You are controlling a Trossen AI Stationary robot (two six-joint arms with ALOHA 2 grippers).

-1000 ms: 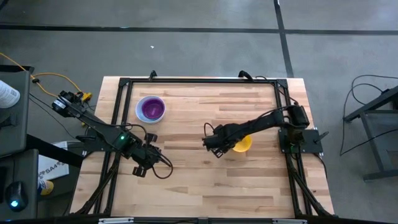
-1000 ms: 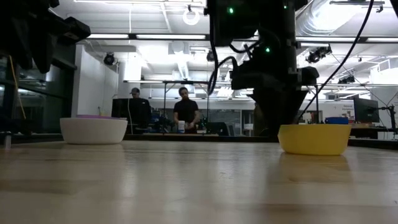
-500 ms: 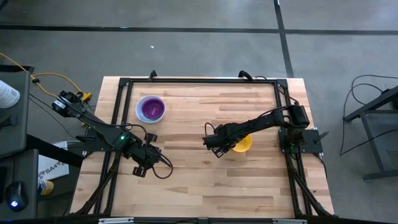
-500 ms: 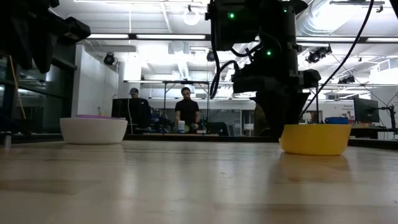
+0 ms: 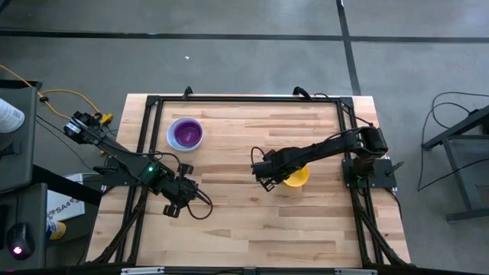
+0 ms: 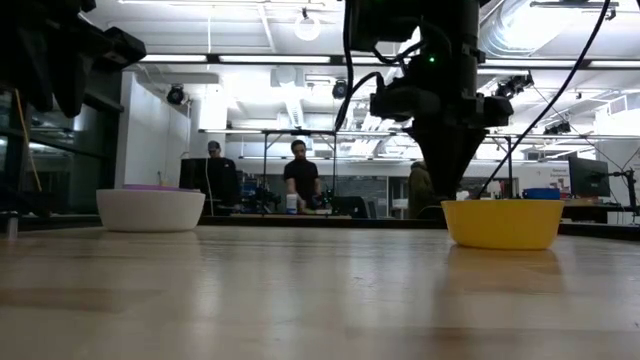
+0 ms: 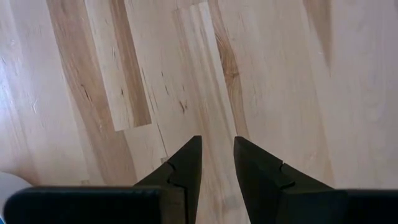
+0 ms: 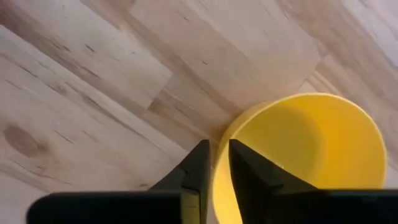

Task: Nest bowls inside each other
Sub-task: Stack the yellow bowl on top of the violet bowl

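Observation:
A yellow bowl (image 5: 297,177) stands right of the table's middle. My right gripper (image 5: 269,182) is over its left rim, part open about that rim. In the low view the bowl (image 6: 503,224) sits under the dark gripper (image 6: 446,190). A white bowl (image 5: 185,134) with a purple bowl (image 5: 186,134) nested inside rests on its base at the far left; in the low view the white bowl (image 6: 150,210) shows a purple edge above its rim. My left gripper (image 7: 216,163) hangs open over bare wood at the near left (image 5: 177,205). My right gripper is at the yellow bowl's rim (image 8: 217,163) on the side toward the table's left. One finger (image 8: 200,163) is outside the wall and one finger (image 8: 244,167) inside. The fingers point down from above. The bowl is upright, its base on the table as far as shows.
A black frame (image 5: 244,99) runs round the wooden table top (image 5: 244,229). Bare wood lies between the two arms and along the near edge. In the low view, people (image 6: 300,180) stand in the room beyond the table.
My right gripper's fingers have come closer together at the yellow bowl's rim; in the low view its lower end has narrowed to a point above the bowl. The left arm has kept still.

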